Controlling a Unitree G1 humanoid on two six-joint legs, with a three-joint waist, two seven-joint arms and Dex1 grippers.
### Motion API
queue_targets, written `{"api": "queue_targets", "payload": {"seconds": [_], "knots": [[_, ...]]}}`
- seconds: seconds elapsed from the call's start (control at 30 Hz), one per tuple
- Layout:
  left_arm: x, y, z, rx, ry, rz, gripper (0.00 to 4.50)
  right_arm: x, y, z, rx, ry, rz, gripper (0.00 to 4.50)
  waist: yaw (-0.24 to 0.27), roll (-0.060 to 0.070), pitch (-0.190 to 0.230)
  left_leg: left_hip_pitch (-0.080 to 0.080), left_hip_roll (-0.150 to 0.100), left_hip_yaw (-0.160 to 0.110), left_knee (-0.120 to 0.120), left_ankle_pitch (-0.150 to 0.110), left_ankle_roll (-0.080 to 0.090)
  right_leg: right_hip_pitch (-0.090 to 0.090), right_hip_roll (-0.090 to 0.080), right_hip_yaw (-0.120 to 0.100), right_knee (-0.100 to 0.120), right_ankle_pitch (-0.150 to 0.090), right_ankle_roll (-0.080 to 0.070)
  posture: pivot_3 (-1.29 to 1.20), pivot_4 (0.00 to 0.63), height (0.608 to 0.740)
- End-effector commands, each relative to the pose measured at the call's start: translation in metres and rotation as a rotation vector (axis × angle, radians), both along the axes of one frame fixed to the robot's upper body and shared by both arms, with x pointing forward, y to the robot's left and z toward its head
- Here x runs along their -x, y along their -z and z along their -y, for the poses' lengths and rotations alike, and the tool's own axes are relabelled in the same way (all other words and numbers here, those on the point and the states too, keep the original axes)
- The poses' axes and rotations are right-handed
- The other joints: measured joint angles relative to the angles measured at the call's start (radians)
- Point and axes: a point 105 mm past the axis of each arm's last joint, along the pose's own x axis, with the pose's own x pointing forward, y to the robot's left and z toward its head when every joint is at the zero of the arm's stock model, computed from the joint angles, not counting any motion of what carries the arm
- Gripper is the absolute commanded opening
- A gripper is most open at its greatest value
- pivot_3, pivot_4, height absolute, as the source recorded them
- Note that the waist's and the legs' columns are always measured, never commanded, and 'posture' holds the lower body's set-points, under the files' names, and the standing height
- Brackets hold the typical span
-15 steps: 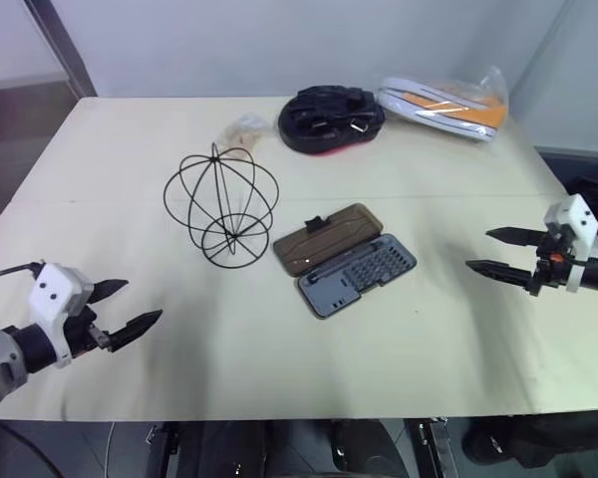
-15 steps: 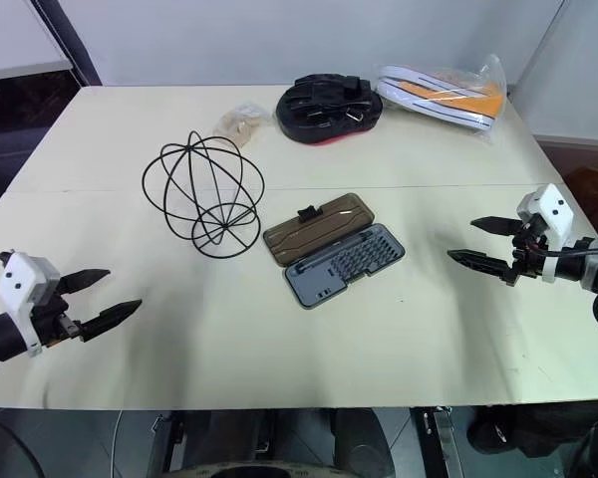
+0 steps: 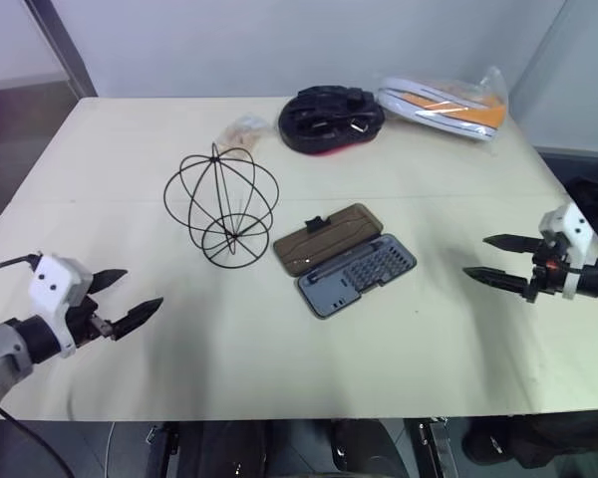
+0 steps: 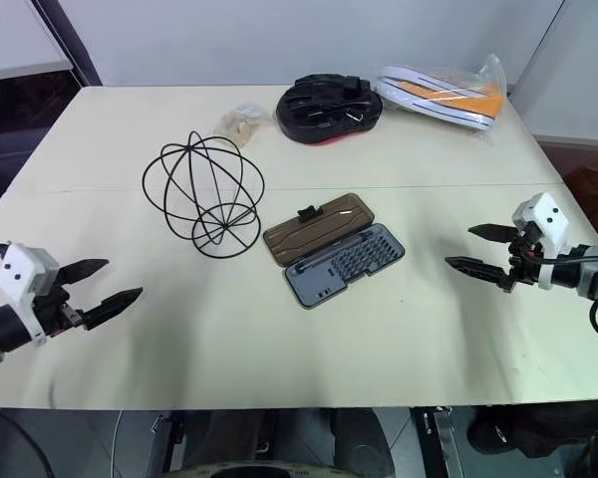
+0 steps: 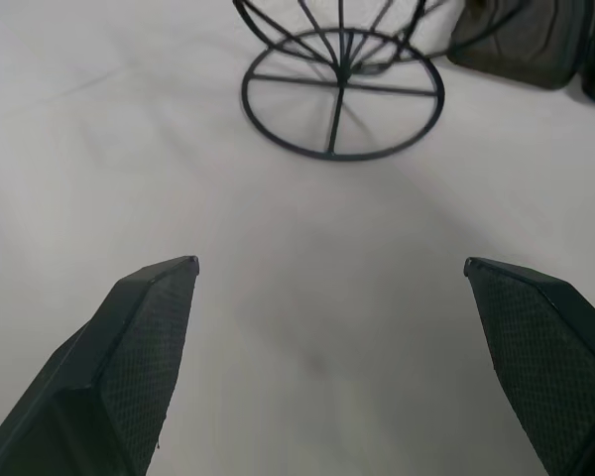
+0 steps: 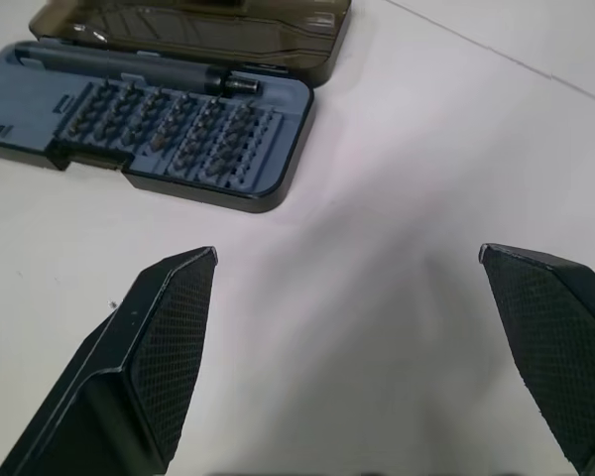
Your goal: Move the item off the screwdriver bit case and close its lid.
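The item, a black wire ball (image 3: pixel 221 206), stands on the table just left of the screwdriver bit case (image 3: pixel 357 273) and off it. The case lies open, with its grey tray of bits (image 6: pixel 169 119) toward me. Its smoky-brown lid (image 3: pixel 327 237) lies flat behind the tray, the latch tab on the far edge. My left gripper (image 3: pixel 145 287) hovers open near the front left, well short of the ball's base ring (image 5: pixel 342 94). Over at the right, my right gripper (image 3: pixel 475 255) is open too, pointing at the case from a distance.
A black strap bundle (image 3: pixel 331 117) sits at the back of the table, with a clear bag of white and orange things (image 3: pixel 444 105) to its right. A small crumpled wrapper (image 3: pixel 241 127) lies behind the ball. The pale table (image 3: pixel 229 339) ends close in front.
The right gripper has dipped slightly toward the table and the left has drifted a touch. Both stay open. Ball and case have not moved.
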Motion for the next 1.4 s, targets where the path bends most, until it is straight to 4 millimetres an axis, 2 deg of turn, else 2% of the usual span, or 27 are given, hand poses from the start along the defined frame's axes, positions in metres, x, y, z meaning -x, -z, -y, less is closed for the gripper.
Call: {"api": "queue_targets", "payload": {"seconds": [0.03,0.13,0.23,0.33,0.4,0.6,0.83,0.93,1.17,1.27,1.37,1.4], "knots": [[-0.006,-0.017,0.013,0.039,0.032,0.092,4.5,0.006,-0.02,-0.015,-0.056,-0.057,0.033,4.42,0.0,0.0,0.0,0.0,0.0,0.0,0.0,0.0,0.0,0.0,0.0,0.0,0.0,0.0,0.0,0.0,0.15,0.74],[-0.011,-0.041,0.027,0.173,0.045,0.178,4.5,0.02,-0.03,-0.041,-0.098,-0.165,0.015,4.42,0.003,0.0,0.0,0.0,0.0,-0.001,0.0,0.0,0.0,0.0,0.0,0.0,0.0,0.0,0.001,0.0,0.15,0.74],[-0.017,-0.057,0.044,0.171,0.071,0.242,4.5,0.05,-0.055,-0.089,-0.193,-0.376,-0.013,4.42,0.003,0.0,0.0,-0.001,0.0,-0.002,0.001,0.0,0.0,0.0,0.0,-0.001,0.0,0.0,0.001,0.0,0.15,0.74],[-0.027,-0.062,0.049,0.158,0.062,0.27,4.5,0.059,-0.067,-0.11,-0.211,-0.439,0.01,4.42,0.002,-0.001,0.0,0.0,0.0,-0.002,0.001,0.0,0.0,0.001,0.001,-0.001,0.001,0.001,0.001,0.0,0.15,0.74],[-0.031,-0.063,0.054,0.142,0.082,0.27,4.5,0.059,-0.073,-0.117,-0.22,-0.438,0.024,4.42,0.002,-0.001,0.0,0.0,0.0,-0.002,0.001,0.0,0.0,0.002,0.001,-0.003,0.001,0.001,0.001,0.0,0.15,0.74],[-0.037,-0.046,0.069,0.079,0.172,0.218,4.5,0.057,-0.077,-0.126,-0.2,-0.44,0.054,4.42,0.004,-0.001,0.0,-0.001,-0.001,-0.002,0.002,0.0,0.0,0.001,0.002,-0.003,0.001,0.0,0.001,0.0,0.15,0.74],[-0.064,-0.036,0.075,0.094,0.143,0.242,4.5,0.054,-0.084,-0.128,-0.214,-0.429,0.084,4.42,0.004,-0.001,0.0,-0.001,-0.001,-0.002,0.002,0.0,0.0,0.001,0.004,-0.003,0.001,0.001,0.001,0.0,0.15,0.74],[-0.068,-0.034,0.082,0.109,0.165,0.253,3.69,0.054,-0.085,-0.129,-0.207,-0.424,0.094,4.5,0.003,-0.001,0.0,-0.001,-0.001,-0.002,0.002,0.0,0.0,0.001,0.004,-0.003,0.001,0.001,0.001,0.0,0.15,0.74],[-0.072,-0.039,0.078,0.139,0.138,0.274,0.05,0.054,-0.085,-0.125,-0.207,-0.394,0.104,4.5,0.003,-0.001,0.0,-0.001,0.0,-0.002,0.002,0.0,0.0,0.0,0.005,-0.003,0.001,0.001,0.001,0.0,0.15,0.74],[-0.075,-0.04,0.068,0.13,0.084,0.286,0.01,0.054,-0.083,-0.124,-0.201,-0.387,0.103,4.5,0.004,-0.001,0.0,-0.001,0.0,-0.002,0.002,0.0,0.0,0.0,0.005,-0.003,0.001,0.001,0.001,0.0,0.15,0.74],[-0.079,-0.044,0.048,0.131,-0.023,0.309,0.01,0.053,-0.084,-0.122,-0.201,-0.386,0.109,4.5,0.002,-0.001,0.0,-0.001,0.0,-0.002,0.002,0.0,0.0,0.0,0.005,-0.003,0.001,0.001,0.001,0.0,0.15,0.74],[-0.08,-0.047,0.036,0.144,-0.085,0.326,0.01,0.052,-0.084,-0.122,-0.203,-0.384,0.11,4.5,0.002,-0.001,0.0,-0.001,0.0,-0.002,0.002,0.0,0.0,0.0,0.005,-0.003,0.001,0.001,0.001,0.0,0.15,0.74]]}}
